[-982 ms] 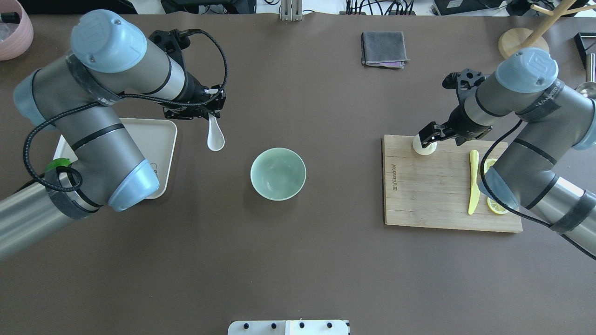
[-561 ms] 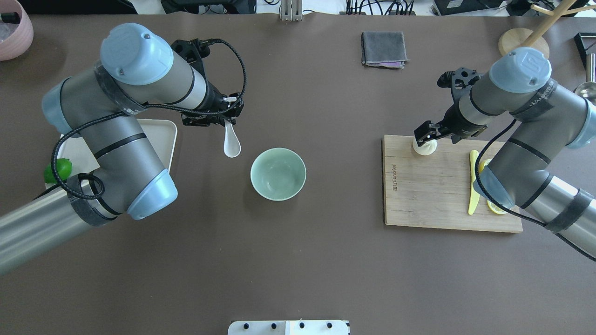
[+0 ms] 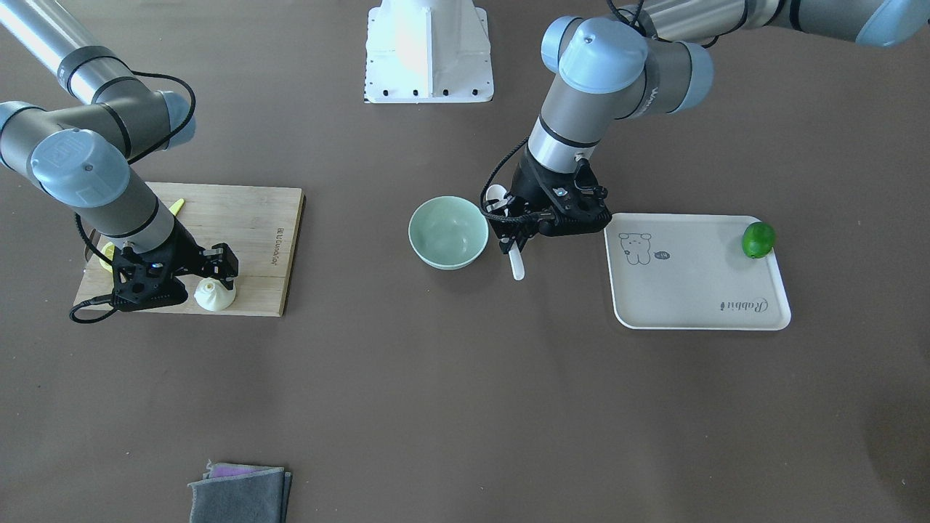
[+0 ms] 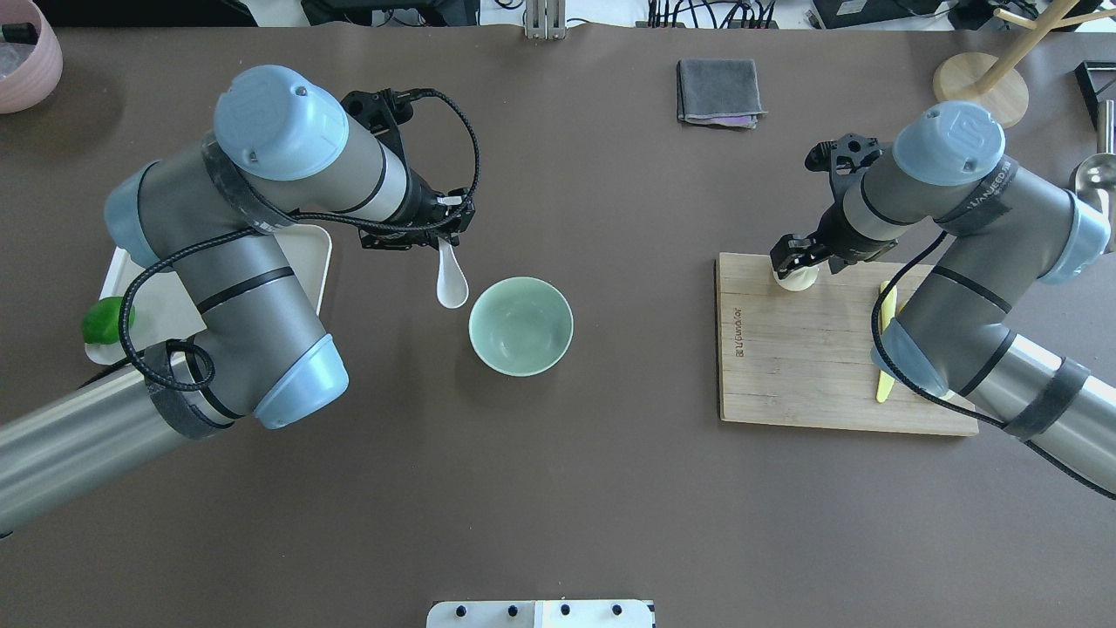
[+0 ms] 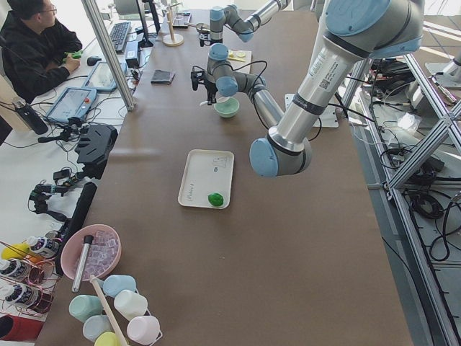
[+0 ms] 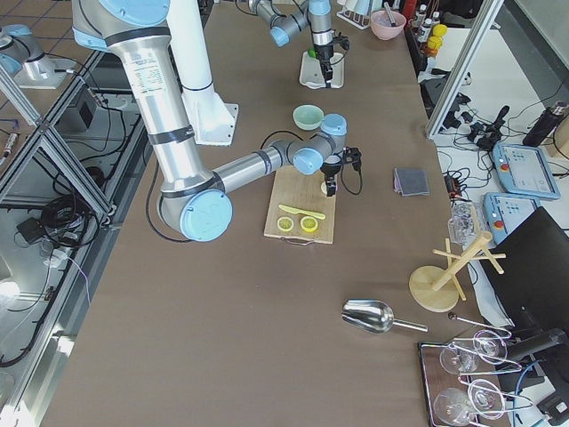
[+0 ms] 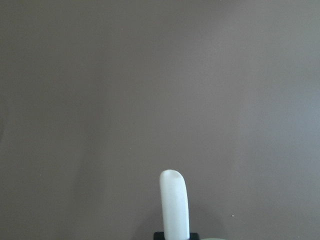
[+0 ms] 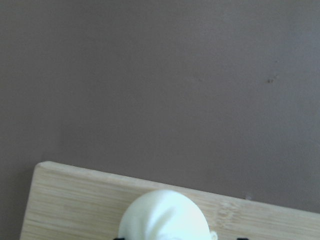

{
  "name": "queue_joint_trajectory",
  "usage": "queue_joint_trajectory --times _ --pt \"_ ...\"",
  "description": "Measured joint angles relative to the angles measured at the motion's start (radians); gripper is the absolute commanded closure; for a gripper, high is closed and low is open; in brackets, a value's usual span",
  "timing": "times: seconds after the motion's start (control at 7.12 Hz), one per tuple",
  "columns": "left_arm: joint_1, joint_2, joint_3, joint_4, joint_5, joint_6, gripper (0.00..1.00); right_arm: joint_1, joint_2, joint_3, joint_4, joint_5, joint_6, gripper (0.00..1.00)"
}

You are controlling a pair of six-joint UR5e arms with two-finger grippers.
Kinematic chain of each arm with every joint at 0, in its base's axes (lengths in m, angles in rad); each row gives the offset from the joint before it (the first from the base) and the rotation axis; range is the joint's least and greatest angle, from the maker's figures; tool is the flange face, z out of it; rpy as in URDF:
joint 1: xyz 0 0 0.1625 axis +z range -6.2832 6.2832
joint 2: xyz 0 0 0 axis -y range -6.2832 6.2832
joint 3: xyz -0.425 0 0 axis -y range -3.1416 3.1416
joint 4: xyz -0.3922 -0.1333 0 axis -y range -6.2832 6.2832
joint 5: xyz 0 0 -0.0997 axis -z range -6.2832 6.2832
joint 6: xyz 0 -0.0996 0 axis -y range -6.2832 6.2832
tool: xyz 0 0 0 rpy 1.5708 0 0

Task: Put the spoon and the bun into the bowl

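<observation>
The white spoon [image 4: 452,283] hangs scoop-down from my left gripper [image 4: 445,237], which is shut on its handle [image 7: 174,205]. The scoop hovers just left of the mint-green bowl [image 4: 520,325], outside its rim. In the front view the spoon [image 3: 516,265] sits right of the bowl [image 3: 447,231]. The cream bun [image 4: 797,278] sits on the far left corner of the wooden cutting board [image 4: 811,366]. My right gripper [image 4: 792,262] stands over it, open, with a finger on either side. The bun [image 8: 165,215] fills the bottom of the right wrist view.
A yellow knife [image 4: 887,305] lies on the board under my right arm. A beige tray [image 3: 697,276] with a green lime [image 3: 758,240] lies behind my left arm. A grey cloth [image 4: 719,90] lies at the far side, a wooden stand [image 4: 976,78] at the far right.
My left arm has carried the spoon to the right, up to the bowl's left rim. My right gripper shifted slightly left over the bun, which stays on the board.
</observation>
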Motion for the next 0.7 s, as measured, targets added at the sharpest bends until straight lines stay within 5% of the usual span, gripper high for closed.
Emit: queue_joint_trajectory --times 0.7 --pt "0.057 -0.068 0.069 -0.009 0.075 -0.044 1.00 0.067 0.049 0.011 -0.008 0.093 0.008 1.00"
